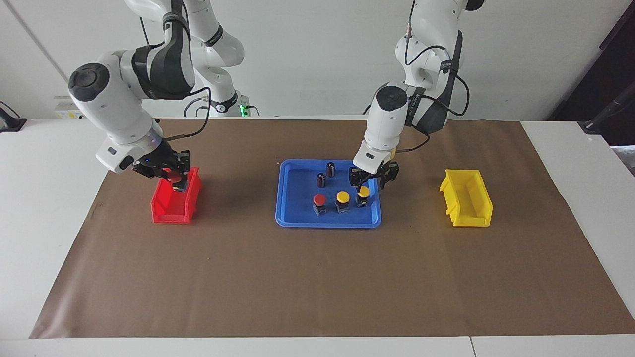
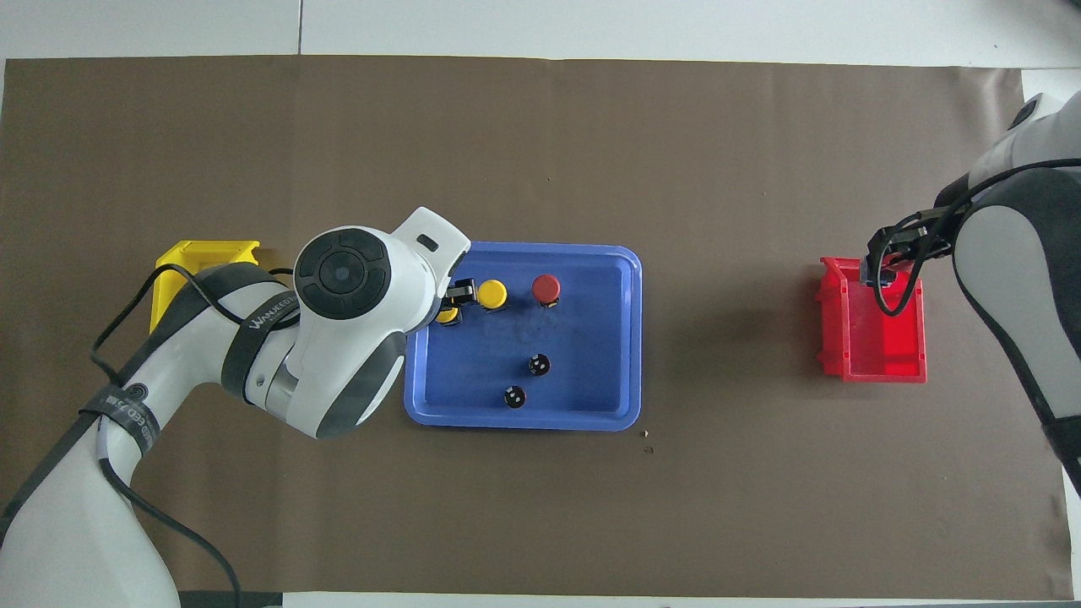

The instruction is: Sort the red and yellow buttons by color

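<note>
My right gripper (image 1: 173, 179) is shut on a red button (image 1: 172, 174) and holds it over the red bin (image 1: 171, 210); in the overhead view (image 2: 882, 268) the button is hidden by the hand. My left gripper (image 1: 368, 187) is above the blue tray (image 1: 297, 210), open, coming down over a yellow button (image 1: 363, 191) at the tray's corner toward the left arm's end. In a row beside it stand the other yellow button (image 1: 343, 197) and a red button (image 1: 319, 200). The overhead view shows these too: yellow (image 2: 448, 316), yellow (image 2: 491, 293), red (image 2: 545, 288).
Two small dark cylinders (image 1: 331, 169) (image 1: 321, 179) stand in the tray nearer to the robots than the buttons. A yellow bin (image 1: 466, 198) sits toward the left arm's end of the table. Brown paper (image 1: 317, 277) covers the table.
</note>
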{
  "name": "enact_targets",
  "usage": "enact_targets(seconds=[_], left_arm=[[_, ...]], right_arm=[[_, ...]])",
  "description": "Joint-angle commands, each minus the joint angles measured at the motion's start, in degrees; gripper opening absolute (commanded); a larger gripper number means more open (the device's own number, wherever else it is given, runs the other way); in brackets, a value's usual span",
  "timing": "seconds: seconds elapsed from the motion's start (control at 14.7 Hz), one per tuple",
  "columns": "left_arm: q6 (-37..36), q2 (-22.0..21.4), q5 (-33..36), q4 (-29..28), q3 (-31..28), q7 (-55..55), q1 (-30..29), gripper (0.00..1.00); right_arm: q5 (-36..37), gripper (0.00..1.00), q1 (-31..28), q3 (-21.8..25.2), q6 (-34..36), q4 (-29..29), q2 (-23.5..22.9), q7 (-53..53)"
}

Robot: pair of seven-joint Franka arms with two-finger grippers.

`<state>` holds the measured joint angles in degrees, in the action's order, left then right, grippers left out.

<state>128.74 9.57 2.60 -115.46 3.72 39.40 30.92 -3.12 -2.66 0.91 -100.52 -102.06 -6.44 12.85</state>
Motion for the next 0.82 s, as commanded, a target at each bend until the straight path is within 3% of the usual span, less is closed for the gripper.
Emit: enact_targets(seconds=[0.0,0.27,0.54,0.61,0.68,0.75], left_arm=[[2.5,-0.6,1.2,-1.2,-0.8,1.6,0.9,0.78],[2.7,-0.4,1.2,-1.7,-0.8,1.6,1.0,0.75],[3.9,0.8,1.3,-1.7,-0.8,1.7,1.3,0.73],[3.8,0.8,1.2,-1.7,-0.8,1.8,1.3,0.68],[3.9,0.8,1.2,-1.6,-0.8,3.0,1.3,0.53],[4.0,0.8,1.2,-1.6,-0.8,4.9,1.6,0.31]], right_arm=[[-0.8,0.16,-2.6,-0.9,-7.9,-11.2,4.9,5.3],[-0.8,0.16,-4.4,-0.7,-17.5,-22.0,8.6,9.0],[-0.8,0.16,-4.6,-0.7,-21.4,-27.0,10.3,9.0],[-0.8,0.16,-4.6,-0.7,-22.4,-28.2,10.7,9.0],[-0.8,0.16,-4.6,-0.6,-23.0,-29.2,11.1,9.1],[-0.8,0.16,-4.6,-0.6,-23.1,-30.0,11.5,9.2]])
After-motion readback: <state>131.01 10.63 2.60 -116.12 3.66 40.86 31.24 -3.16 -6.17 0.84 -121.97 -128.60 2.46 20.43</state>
